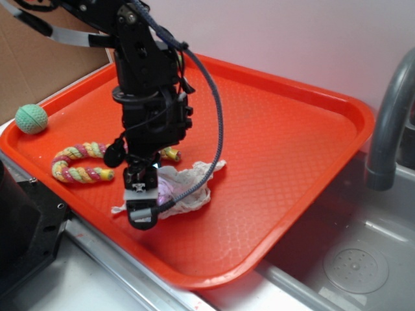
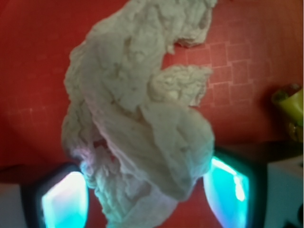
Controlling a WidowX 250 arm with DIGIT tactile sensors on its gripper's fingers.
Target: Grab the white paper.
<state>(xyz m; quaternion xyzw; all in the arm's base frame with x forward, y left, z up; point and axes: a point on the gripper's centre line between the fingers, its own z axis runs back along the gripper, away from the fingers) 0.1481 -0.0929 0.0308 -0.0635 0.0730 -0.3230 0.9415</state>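
Orange tray (image 1: 292, 129); hand (image 2: 145, 199) astride white paper (image 2: 137, 118).

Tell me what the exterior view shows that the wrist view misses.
Only the exterior view shows the green ball, the whole rope toy, the tray's rim, the faucet and the sink. The wrist view shows the gripper with its fingers on either side of the white paper. Both show the paper on the orange tray.

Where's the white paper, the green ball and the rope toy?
white paper (image 1: 188, 188), exterior view, crumpled middle.
green ball (image 1: 31, 118), exterior view, its centre.
rope toy (image 1: 72, 163), exterior view, left bend.
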